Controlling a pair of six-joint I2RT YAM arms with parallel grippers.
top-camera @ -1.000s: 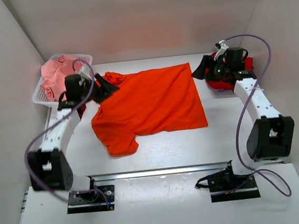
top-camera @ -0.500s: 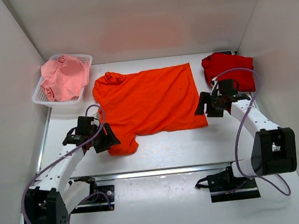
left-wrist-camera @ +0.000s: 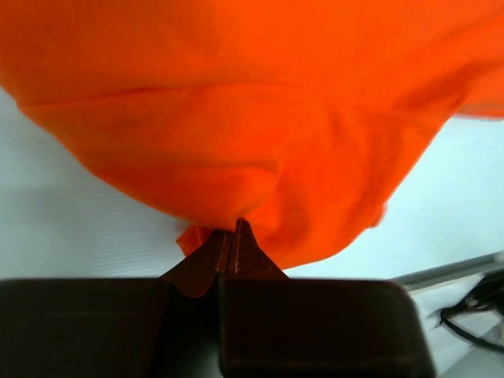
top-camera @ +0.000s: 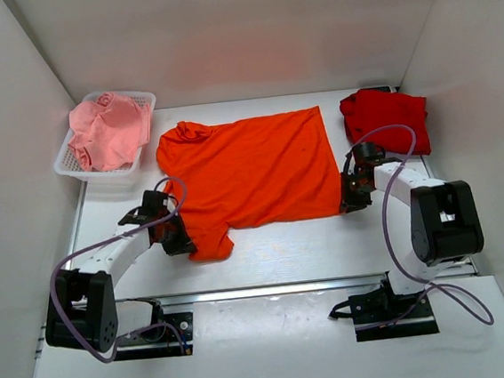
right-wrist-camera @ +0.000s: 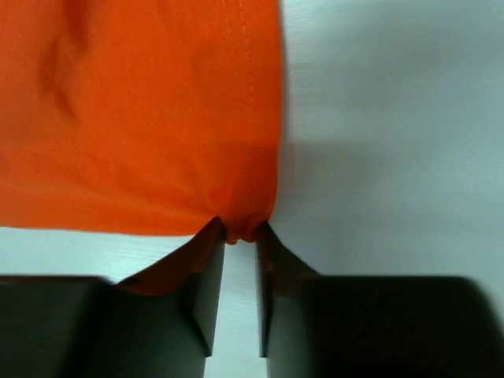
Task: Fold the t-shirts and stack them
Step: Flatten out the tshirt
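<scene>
The bright orange t-shirt (top-camera: 250,171) lies spread flat in the middle of the table. My left gripper (top-camera: 184,244) sits at its near left sleeve, shut on the orange cloth (left-wrist-camera: 236,157), which bunches at the fingertips. My right gripper (top-camera: 349,199) is at the shirt's near right corner, its jaws pinching a small fold of the hem (right-wrist-camera: 240,224). The darker red t-shirt (top-camera: 385,119) lies folded at the far right. The pale pink t-shirt (top-camera: 108,127) is heaped in the basket at the far left.
A white mesh basket (top-camera: 71,163) stands at the far left against the side wall. White walls close in the table on three sides. A metal rail (top-camera: 271,289) and the arm bases run along the near edge.
Both arms swung from the far corners down to the shirt's near edge. Both grippers went from open to shut on the orange cloth.
</scene>
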